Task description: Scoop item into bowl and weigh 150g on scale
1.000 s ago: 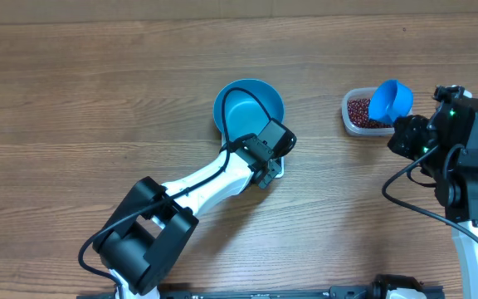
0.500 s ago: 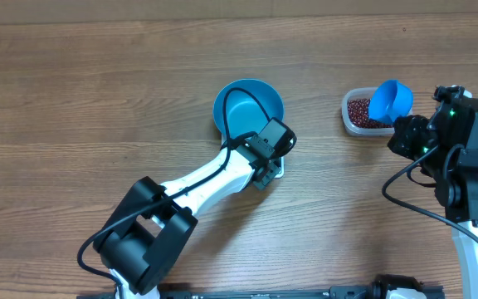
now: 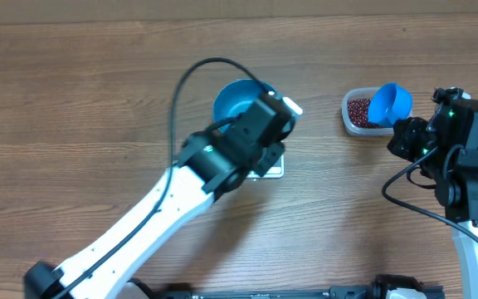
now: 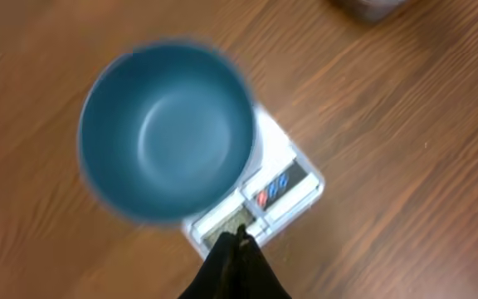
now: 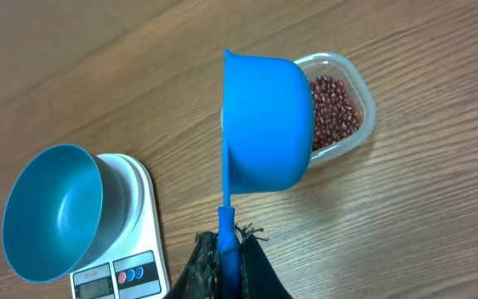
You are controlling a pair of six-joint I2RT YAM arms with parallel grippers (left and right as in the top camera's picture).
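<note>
Evidently the bowl [image 4: 166, 133] is seated on the scale [image 4: 293, 166] for weighing — the scoop [image 5: 264, 116], clamped in the right gripper [image 5: 226, 242], is poised over the beans [image 5: 332, 108] for dipping; the left gripper [image 4: 241, 239] is closed, empty.

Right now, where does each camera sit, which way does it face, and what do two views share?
Overhead: above the table, facing straight down; shows left arm, right arm, bowl, tub of beans.
Left wrist: looks down at the bowl on the scale; shut left gripper at the bottom edge.
Right wrist: looks along the scoop to the tub; right gripper holds its handle.
Shared: both wrist views show bowl and scale.
</note>
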